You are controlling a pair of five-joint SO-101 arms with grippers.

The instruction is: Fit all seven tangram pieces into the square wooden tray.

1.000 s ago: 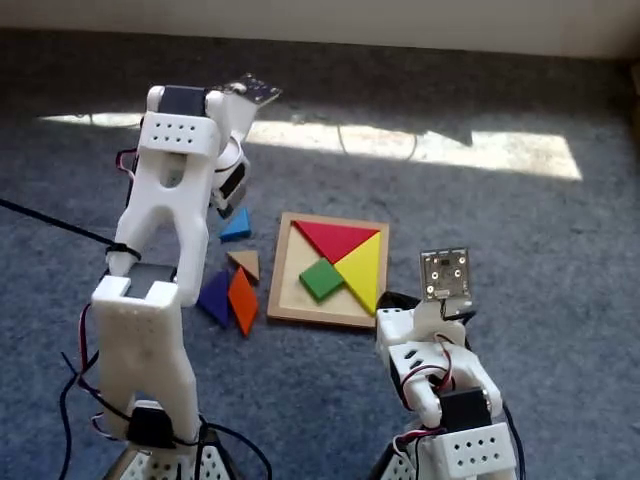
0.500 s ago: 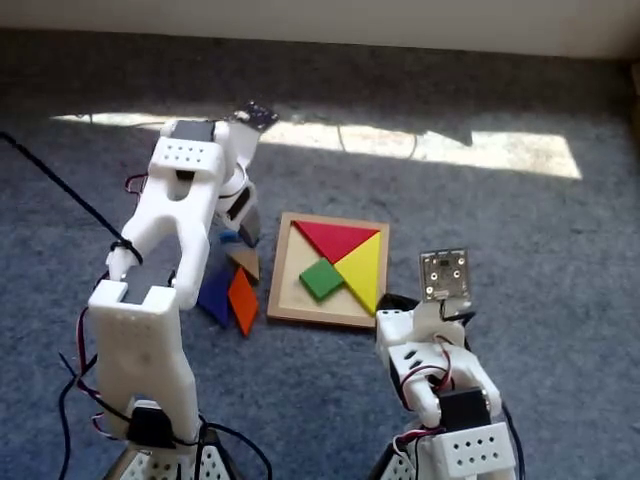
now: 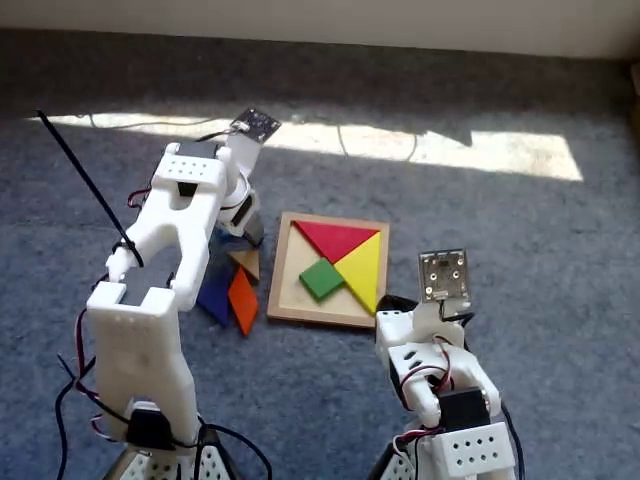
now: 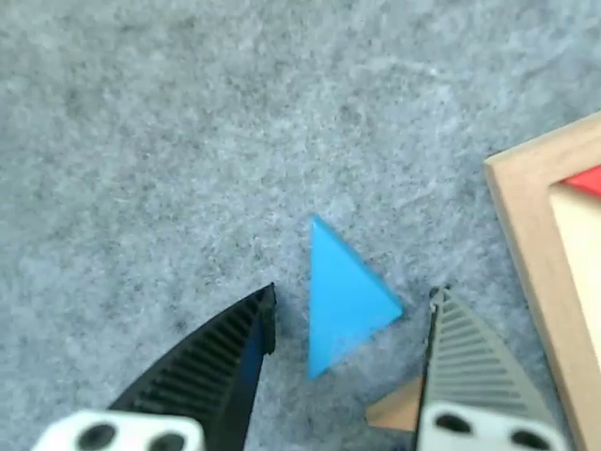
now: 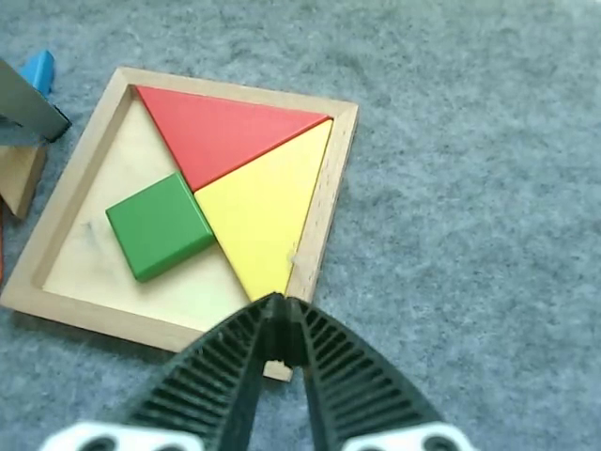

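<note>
Left wrist view: your left gripper (image 4: 352,293) hangs low over the carpet (image 4: 141,113), jaws apart, one on each side of the blue triangle (image 4: 343,301).
Blue triangle: it is small and bright and lies flat on the carpet, outside the tray (image 4: 526,244) and near its rim.
Handling: it is probably light, stiff painted wood. The smooth faces may slip, so pinch it across two side edges, down close to the pile.
Tan piece (image 4: 394,409): it sits just beside the pale jaw, so take care not to catch it.
Right wrist view: your right gripper (image 5: 282,305) is empty, jaws together, over the tray's rim by the yellow triangle (image 5: 263,211).
Tray contents: the red triangle (image 5: 221,132), yellow triangle and green square (image 5: 158,225) are seated, and bare wood remains.
High view: the orange piece (image 3: 241,298) and dark blue piece (image 3: 215,290) lie on the carpet beside the tray.
</note>
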